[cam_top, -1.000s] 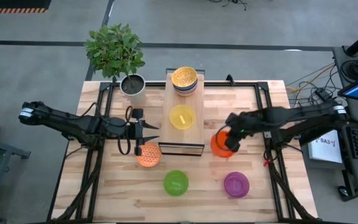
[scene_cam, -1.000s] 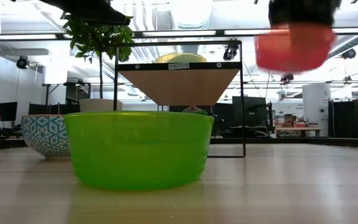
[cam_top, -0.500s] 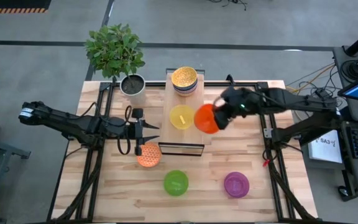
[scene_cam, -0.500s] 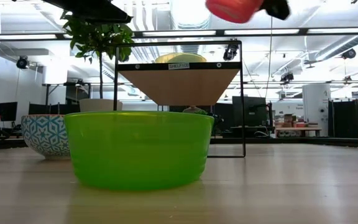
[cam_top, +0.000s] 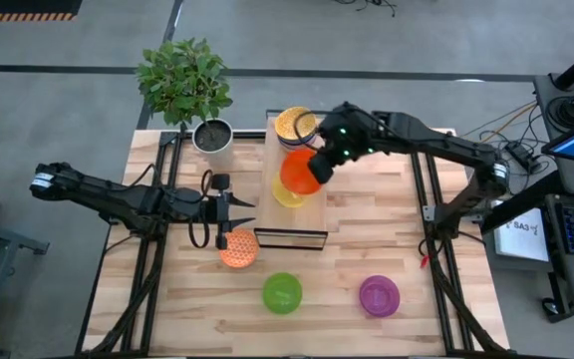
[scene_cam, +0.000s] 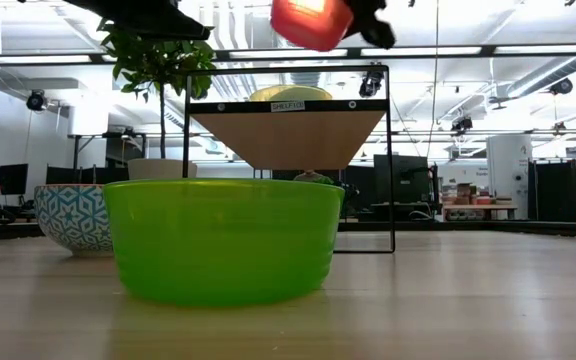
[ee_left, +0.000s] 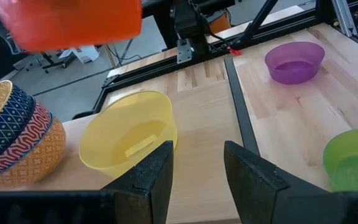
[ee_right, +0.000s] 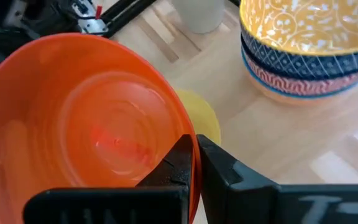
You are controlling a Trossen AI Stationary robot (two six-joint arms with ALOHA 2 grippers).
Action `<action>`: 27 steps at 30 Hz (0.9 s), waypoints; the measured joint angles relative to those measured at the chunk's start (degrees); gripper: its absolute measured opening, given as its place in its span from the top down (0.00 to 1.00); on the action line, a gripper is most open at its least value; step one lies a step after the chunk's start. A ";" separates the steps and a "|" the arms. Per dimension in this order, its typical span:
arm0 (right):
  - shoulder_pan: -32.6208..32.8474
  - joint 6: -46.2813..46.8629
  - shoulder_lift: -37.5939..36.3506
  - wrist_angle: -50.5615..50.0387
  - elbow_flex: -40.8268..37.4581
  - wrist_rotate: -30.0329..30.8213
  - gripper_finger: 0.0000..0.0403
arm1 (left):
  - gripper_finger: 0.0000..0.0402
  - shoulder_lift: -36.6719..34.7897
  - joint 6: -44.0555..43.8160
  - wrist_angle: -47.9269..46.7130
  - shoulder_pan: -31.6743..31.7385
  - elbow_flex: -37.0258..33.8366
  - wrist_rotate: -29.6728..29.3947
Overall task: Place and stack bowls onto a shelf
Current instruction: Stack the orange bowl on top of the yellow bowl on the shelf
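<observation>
Right gripper (cam_top: 316, 168) is clamped on the rim of the orange bowl (cam_top: 299, 173), holding it in the air above the yellow bowl (cam_top: 287, 193) on the shelf (cam_top: 312, 214), at upper centre of the high view. A stack topped by the gold bowl (cam_top: 295, 124) sits at the shelf's far end. Left gripper (cam_top: 248, 218), fingers parted and empty, hovers left of centre, above the patterned bowl (cam_top: 237, 248) on the table.

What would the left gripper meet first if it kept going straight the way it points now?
Probably the yellow bowl on the shelf. In the left wrist view it sits just ahead of the open left gripper, slightly off to one side. Depth is hard to judge, so the gripper might pass beside the bowl.
</observation>
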 joint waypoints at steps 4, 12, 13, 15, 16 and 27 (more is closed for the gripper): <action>-1.35 -1.88 3.28 -0.25 0.75 -2.02 0.98 | 0.69 0.00 0.00 -0.87 0.00 -0.01 0.00; -1.54 -2.71 8.21 -1.14 0.59 -2.56 0.98 | 0.69 0.00 -0.04 -1.46 0.00 -0.02 -0.01; -1.64 -2.90 8.69 -1.27 0.58 -2.56 0.98 | 0.69 0.00 -0.05 -1.50 0.00 -0.02 -0.01; -1.66 -3.41 9.37 -1.33 0.58 -2.56 0.98 | 0.69 0.00 -0.26 -1.50 0.00 -0.02 -0.01; -1.72 -3.62 9.55 -1.36 0.58 -2.56 0.98 | 0.69 0.00 -0.26 -1.50 0.00 -0.02 -0.01; -1.77 -4.77 10.36 -1.31 0.56 -2.54 0.93 | 0.69 0.00 -0.31 -1.50 0.00 -0.02 -0.01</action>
